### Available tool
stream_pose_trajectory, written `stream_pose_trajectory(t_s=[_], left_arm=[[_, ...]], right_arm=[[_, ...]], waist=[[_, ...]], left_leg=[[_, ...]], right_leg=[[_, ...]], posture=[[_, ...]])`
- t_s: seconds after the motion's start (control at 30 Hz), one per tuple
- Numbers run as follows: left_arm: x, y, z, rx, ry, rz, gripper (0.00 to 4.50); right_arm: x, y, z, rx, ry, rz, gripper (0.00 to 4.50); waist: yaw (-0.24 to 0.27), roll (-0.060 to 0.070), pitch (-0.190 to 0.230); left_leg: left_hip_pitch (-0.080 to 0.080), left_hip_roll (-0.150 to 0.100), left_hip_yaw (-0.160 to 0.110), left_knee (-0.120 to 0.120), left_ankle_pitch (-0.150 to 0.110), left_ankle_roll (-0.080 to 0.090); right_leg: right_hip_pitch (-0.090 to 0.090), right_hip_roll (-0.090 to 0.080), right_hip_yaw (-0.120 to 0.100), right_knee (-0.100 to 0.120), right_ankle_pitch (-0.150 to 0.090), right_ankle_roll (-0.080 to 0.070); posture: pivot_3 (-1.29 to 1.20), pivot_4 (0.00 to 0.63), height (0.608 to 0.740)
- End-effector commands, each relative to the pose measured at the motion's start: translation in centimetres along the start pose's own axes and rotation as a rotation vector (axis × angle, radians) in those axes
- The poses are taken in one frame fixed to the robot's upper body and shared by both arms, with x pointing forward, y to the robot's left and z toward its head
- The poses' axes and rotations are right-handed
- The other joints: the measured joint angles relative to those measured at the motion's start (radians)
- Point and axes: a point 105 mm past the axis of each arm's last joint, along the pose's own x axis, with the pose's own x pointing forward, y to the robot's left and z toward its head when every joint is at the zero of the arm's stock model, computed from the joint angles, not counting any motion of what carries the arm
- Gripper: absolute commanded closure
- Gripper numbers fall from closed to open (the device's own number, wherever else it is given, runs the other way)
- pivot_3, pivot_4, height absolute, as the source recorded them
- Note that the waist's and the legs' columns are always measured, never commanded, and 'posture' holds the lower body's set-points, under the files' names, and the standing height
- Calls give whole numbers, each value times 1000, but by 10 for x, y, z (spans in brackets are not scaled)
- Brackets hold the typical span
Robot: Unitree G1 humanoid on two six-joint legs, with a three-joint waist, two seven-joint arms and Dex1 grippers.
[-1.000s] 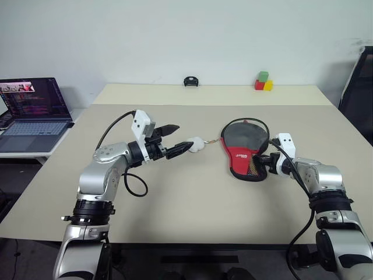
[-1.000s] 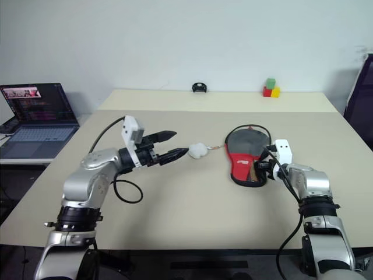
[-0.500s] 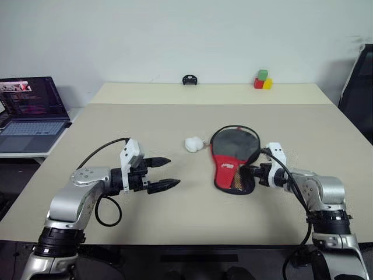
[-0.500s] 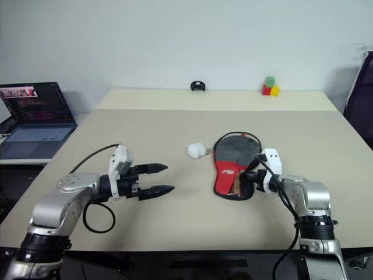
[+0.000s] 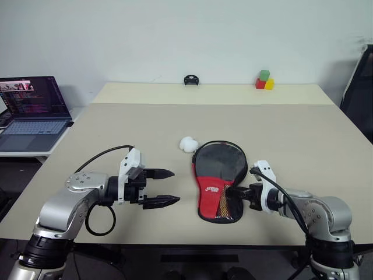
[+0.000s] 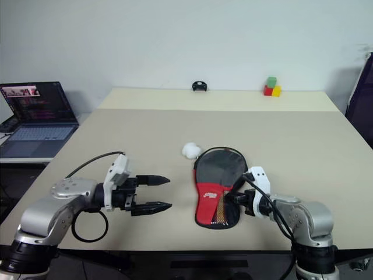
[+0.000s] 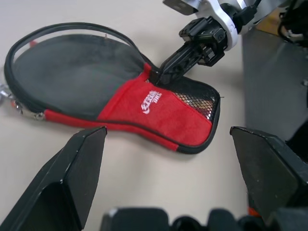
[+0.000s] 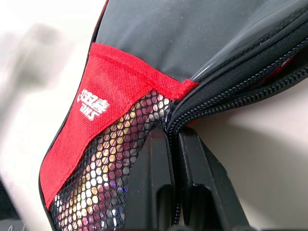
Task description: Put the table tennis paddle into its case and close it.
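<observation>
The case [image 5: 217, 178] lies flat on the table [image 5: 116, 128] in front of me, black round part away from me, red part with white logo and mesh pocket [image 5: 226, 204] toward me. Its white pompom [image 5: 187, 144] rests at the far left of it. My right gripper [image 5: 234, 191] is shut on the case's zip edge [image 8: 192, 103] beside the mesh, also seen as the right gripper [image 7: 166, 74]. My left gripper [image 5: 175, 186] hovers open to the left of the case, apart from it. The table tennis paddle is hidden; brownish stripes show behind the mesh.
An open laptop [image 5: 32, 114] stands on a side table at the far left. Red, yellow and green blocks [image 5: 263, 81] and a small black object [image 5: 190, 80] sit near the table's far edge. A dark chair [image 5: 360, 87] stands at the right.
My right gripper has dragged the case toward me and to the left, the pompom trailing along. My left gripper has drawn back from the pompom and sunk, staying open.
</observation>
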Motion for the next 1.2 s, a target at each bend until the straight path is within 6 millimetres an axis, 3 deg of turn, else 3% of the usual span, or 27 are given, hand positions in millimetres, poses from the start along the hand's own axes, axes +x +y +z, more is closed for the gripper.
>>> stream_pose_trajectory(t_s=[0.03,0.6,0.97,1.2], left_arm=[[1,-9,6,33,0,-41,0],[3,-9,6,40,14,-57,0],[5,-7,6,50,16,-55,0],[7,-6,6,57,11,-52,0]], right_arm=[[-7,12,-7,-3,14,44,4459],[-21,16,-28,52,38,26,4459],[-22,8,-28,89,8,-41,4459],[-37,-10,-34,116,-8,-142,2680]], waist=[[1,0,0],[3,0,0],[3,0,0],[4,0,0]], left_leg=[[0,0,0,0,0,0],[0,0,-1,0,0,0],[0,0,-1,0,0,0],[0,0,-1,0,0,0]], right_leg=[[0,0,0,0,0,0],[0,0,-1,0,0,0],[0,0,-1,-1,0,0],[1,0,-1,-1,0,0]], posture=[[0,150,740],[0,150,740],[0,150,740],[0,150,740]])
